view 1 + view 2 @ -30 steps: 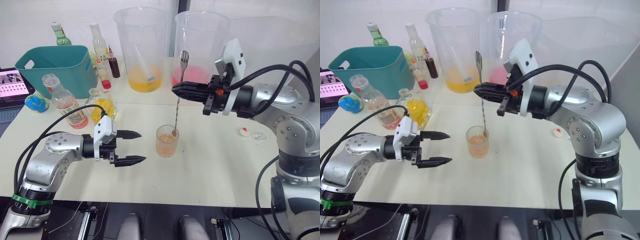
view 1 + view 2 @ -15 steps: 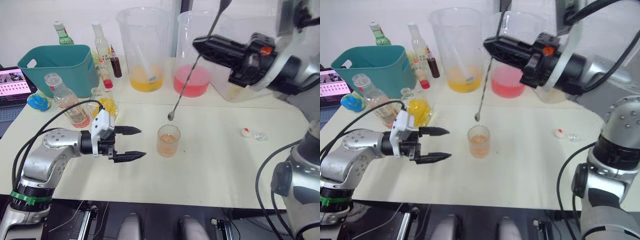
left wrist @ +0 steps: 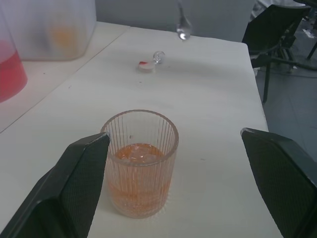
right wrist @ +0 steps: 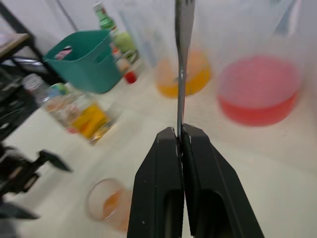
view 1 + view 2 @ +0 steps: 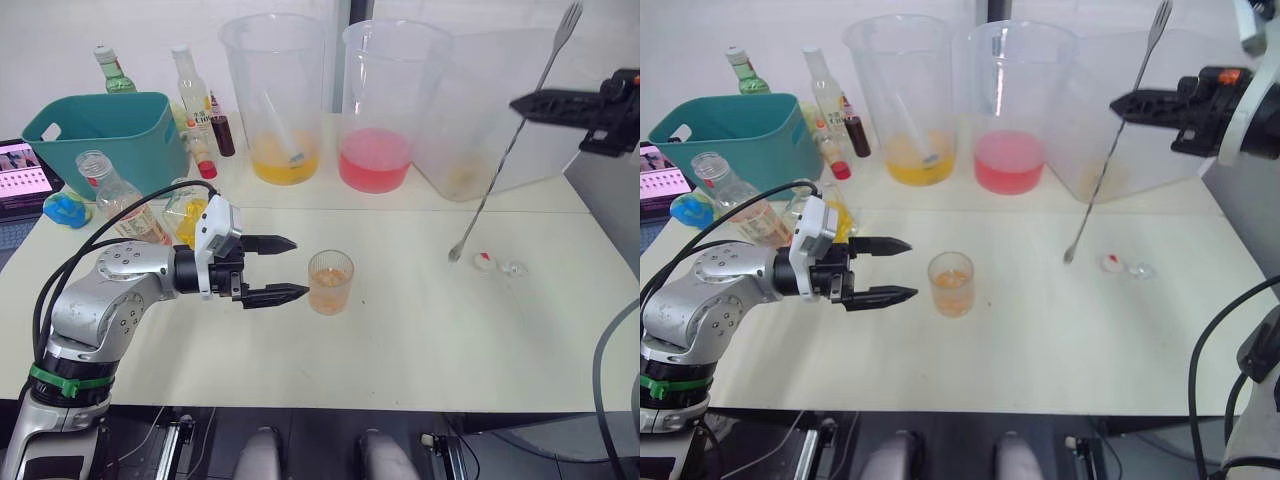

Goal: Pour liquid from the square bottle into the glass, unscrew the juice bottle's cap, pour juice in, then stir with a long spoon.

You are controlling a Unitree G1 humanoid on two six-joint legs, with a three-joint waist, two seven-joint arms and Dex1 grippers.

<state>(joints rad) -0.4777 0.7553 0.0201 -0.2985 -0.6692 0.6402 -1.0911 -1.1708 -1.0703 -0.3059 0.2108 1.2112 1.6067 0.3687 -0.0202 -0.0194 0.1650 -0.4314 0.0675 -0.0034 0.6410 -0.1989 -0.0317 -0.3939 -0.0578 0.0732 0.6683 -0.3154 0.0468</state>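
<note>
The glass (image 5: 330, 282), ribbed and holding orange liquid, stands mid-table. My left gripper (image 5: 298, 267) is open, its fingertips just short of the glass, one to each side. The wrist view shows the glass (image 3: 141, 163) close ahead. Raised at the far right, my right gripper (image 5: 518, 101) is shut on the long spoon (image 5: 510, 140). The spoon hangs tilted, its bowl (image 5: 455, 256) well above the table near the juice bottle's cap (image 5: 487, 261). The square bottle (image 5: 188, 213) sits behind my left gripper, partly hidden. The open juice bottle (image 5: 108, 190) stands beside it.
Two big beakers, one with yellow liquid (image 5: 275, 100) and one with red (image 5: 385, 110), stand at the back beside a clear tub (image 5: 490, 120). A teal basket (image 5: 110, 130), slim bottles (image 5: 195, 90) and a laptop (image 5: 20, 170) crowd the back left. A clear stopper (image 5: 515, 268) lies by the cap.
My right gripper lifted the spoon out of the glass and swung it up and to the right, over the cap. My left gripper edged closer to the glass, still open.
</note>
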